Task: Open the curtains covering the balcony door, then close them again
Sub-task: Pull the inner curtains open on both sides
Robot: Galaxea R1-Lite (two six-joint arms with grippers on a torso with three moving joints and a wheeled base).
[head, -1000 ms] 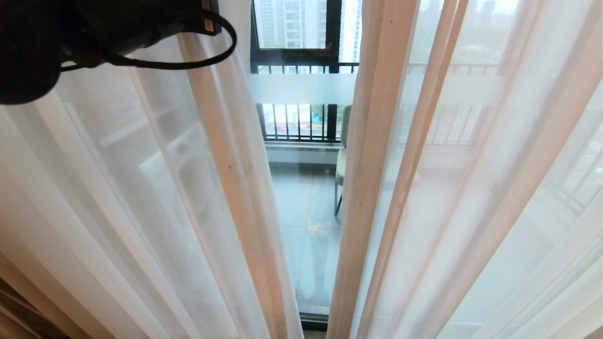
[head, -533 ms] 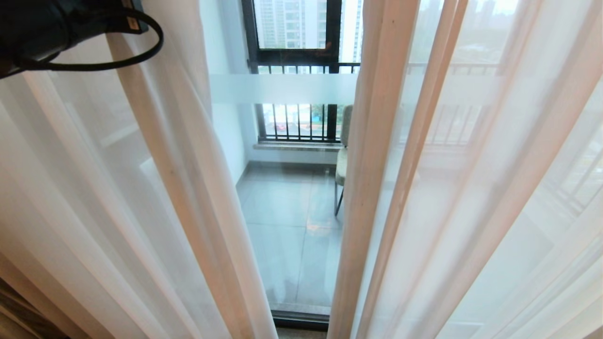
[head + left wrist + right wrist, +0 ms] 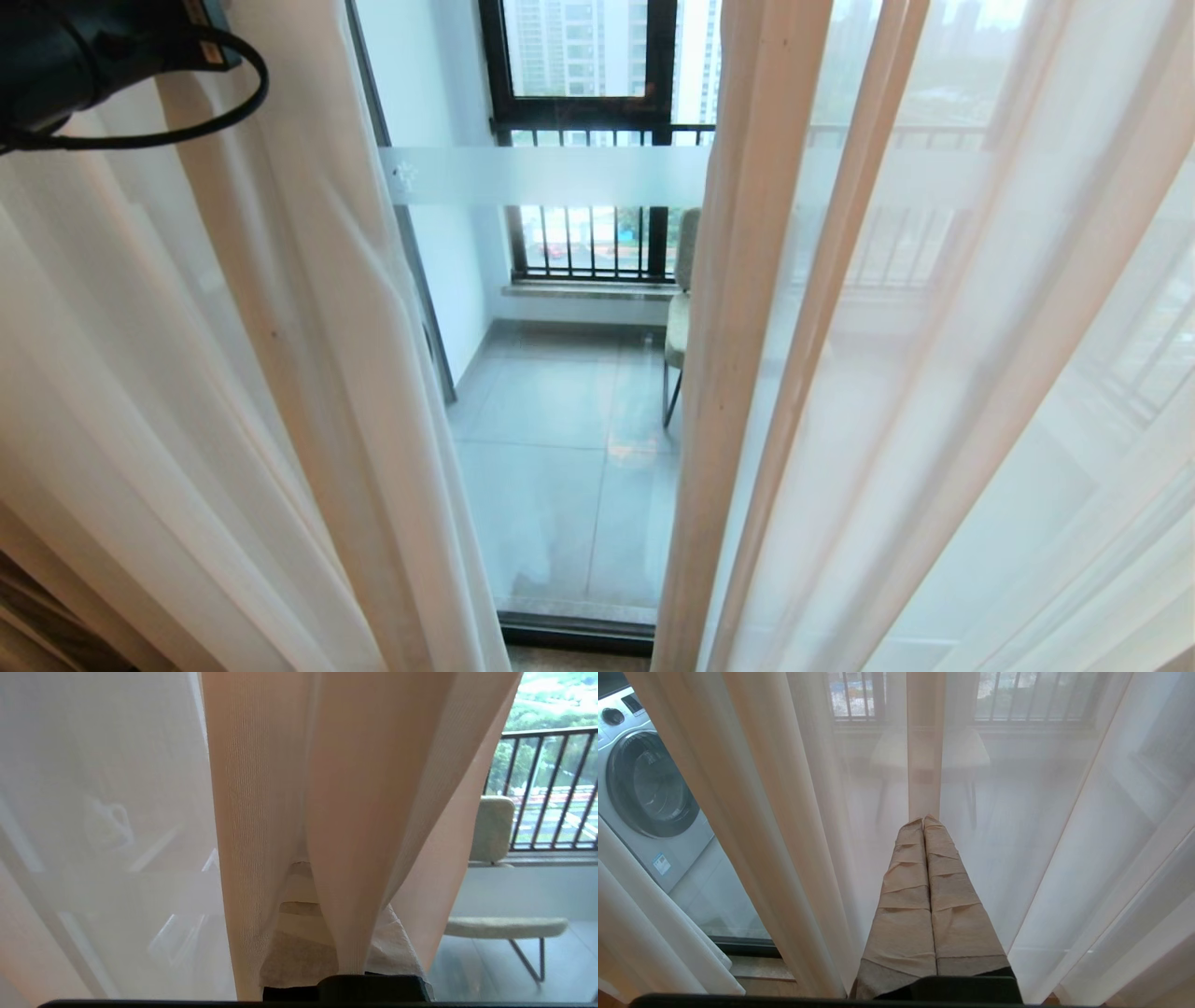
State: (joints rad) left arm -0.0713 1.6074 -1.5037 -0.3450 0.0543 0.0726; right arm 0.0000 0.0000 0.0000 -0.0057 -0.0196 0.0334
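The curtains hang as two sheer white panels. The left panel [image 3: 280, 373] is drawn aside and the right panel [image 3: 887, 373] hangs still. Between them a gap shows the balcony door [image 3: 560, 448] with its frosted strip [image 3: 541, 175] and black bottom rail [image 3: 574, 635]. My left arm [image 3: 56, 56] is high at the far left, against the left panel. In the left wrist view my left gripper [image 3: 301, 868] is shut, its taped fingers [image 3: 289, 952] buried in the curtain's folds [image 3: 350, 812], which drape over them. My right gripper [image 3: 923, 820] is shut and empty, facing the right panel [image 3: 1041, 835].
Beyond the glass lie a tiled balcony floor, a padded chair [image 3: 680, 317] and a black-framed window with railing bars [image 3: 583, 243]. A washing machine [image 3: 644, 788] stands behind the glass in the right wrist view. A thin grey door post [image 3: 411, 261] shows beside the left panel's edge.
My left arm has swung further left with the left panel's edge on it. The gap between the panels has widened, uncovering more glass, the white balcony wall and the grey post.
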